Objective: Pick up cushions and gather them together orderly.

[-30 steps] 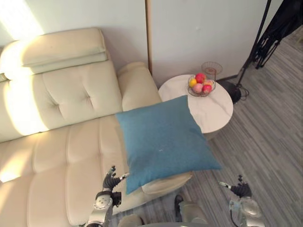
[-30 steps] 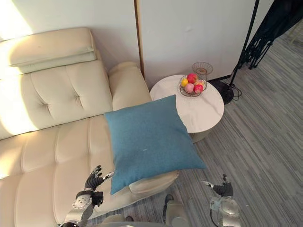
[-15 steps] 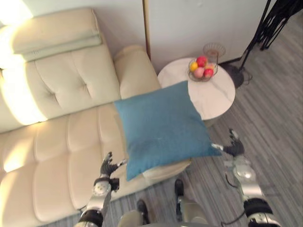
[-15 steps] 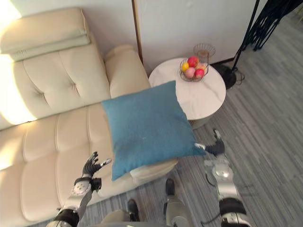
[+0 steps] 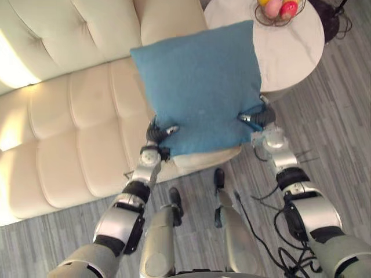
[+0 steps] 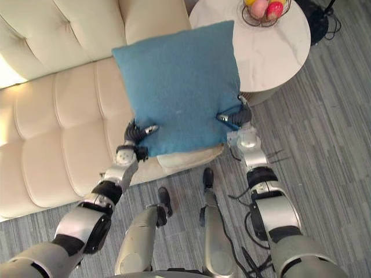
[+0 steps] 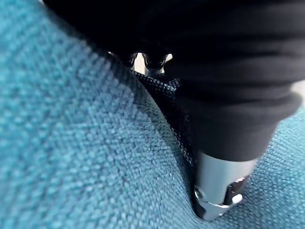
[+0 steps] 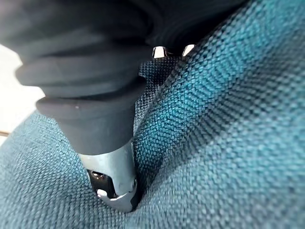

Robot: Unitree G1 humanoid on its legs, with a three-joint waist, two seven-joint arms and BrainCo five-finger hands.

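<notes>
The blue cushion (image 5: 200,87) is spread flat-side up over the arm end of the cream leather sofa (image 5: 69,116), and its far corner reaches over the rim of the round white surface (image 5: 293,49) beside the sofa. A wire basket of fruit (image 5: 278,8) stands on that surface, well apart from my hands.

My left hand (image 5: 155,136) is at the cushion's near left corner. In its wrist view my thumb (image 7: 217,195) is dug into the blue weave, with a fold of cloth bunched between it and my fingertips (image 7: 153,61), so it is closing on the cushion. My right hand (image 5: 259,119) is at the near right corner and is closing the same way, its thumb (image 8: 116,186) sunk into a fold of the fabric. Grey plank floor (image 5: 342,116) lies below my right arm.
</notes>
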